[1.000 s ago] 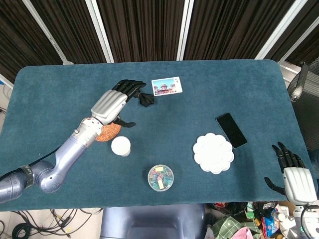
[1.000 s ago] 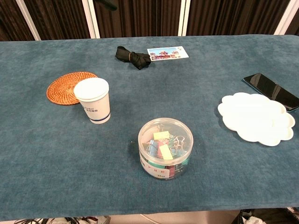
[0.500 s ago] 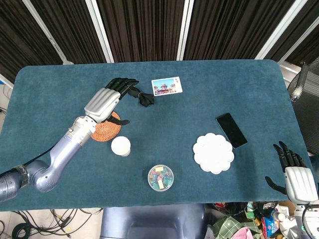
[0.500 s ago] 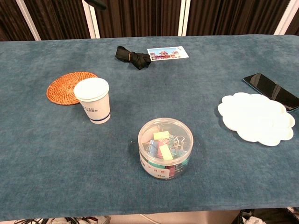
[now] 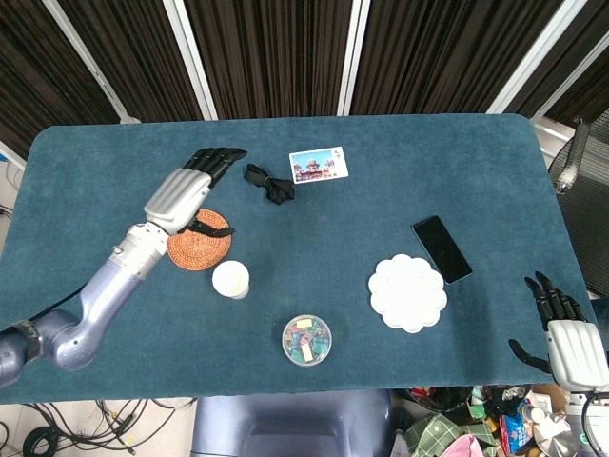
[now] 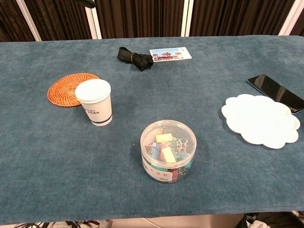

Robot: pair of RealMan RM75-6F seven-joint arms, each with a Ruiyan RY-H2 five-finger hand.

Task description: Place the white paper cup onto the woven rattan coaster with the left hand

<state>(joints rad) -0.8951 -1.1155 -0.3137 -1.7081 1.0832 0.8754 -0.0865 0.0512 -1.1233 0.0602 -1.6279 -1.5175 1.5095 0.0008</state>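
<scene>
left robot hand (image 5: 181,195) has drifted from cup (image 5: 230,279).

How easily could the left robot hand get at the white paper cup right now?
Probably easily. The left robot hand is open above the table beside the rattan coaster, and the paper cup stands upright just past it with nothing between.

In the head view the silver-backed left hand (image 5: 181,193) with black fingers covers the far left rim of the round woven rattan coaster (image 5: 199,248). In the chest view the white paper cup (image 6: 95,102) hides the coaster's near right edge, and its blue print is too small to read. Well right of the coaster, the black smartphone (image 6: 278,93) is cut by the chest frame's edge.
</scene>
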